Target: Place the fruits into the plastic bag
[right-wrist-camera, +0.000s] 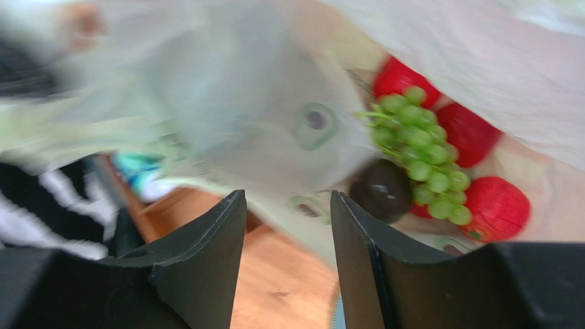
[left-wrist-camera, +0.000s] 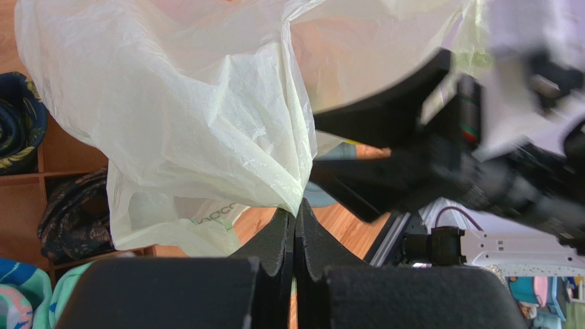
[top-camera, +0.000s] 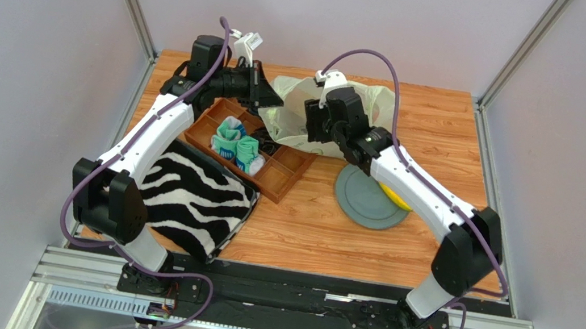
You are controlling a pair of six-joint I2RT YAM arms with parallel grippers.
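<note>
The left gripper [left-wrist-camera: 296, 218] was clamped shut on a fold of the bag [left-wrist-camera: 192, 116], whose film rose above the fingers and filled the upper left of the left wrist view. The right arm's blurred black body crowded that view's right side.

The right gripper [right-wrist-camera: 287, 209] stood open and held nothing, with bag film just beyond its tips. Inside the bag, at the right of that view, lay the grapes [right-wrist-camera: 420, 159] across red fruits [right-wrist-camera: 474, 131], and a dark fruit [right-wrist-camera: 380, 190] touched them.

From above, both grippers met at the bag at upper centre. Just below left sat the tray [top-camera: 283, 182] with socks [top-camera: 237, 146], and a zebra cloth [top-camera: 193, 193] overlapped its lower edge. Below right, a plate [top-camera: 360, 200] held a banana [top-camera: 397, 198], partly hidden by the right arm. Bare table [top-camera: 440, 125] lay open to the right.
</note>
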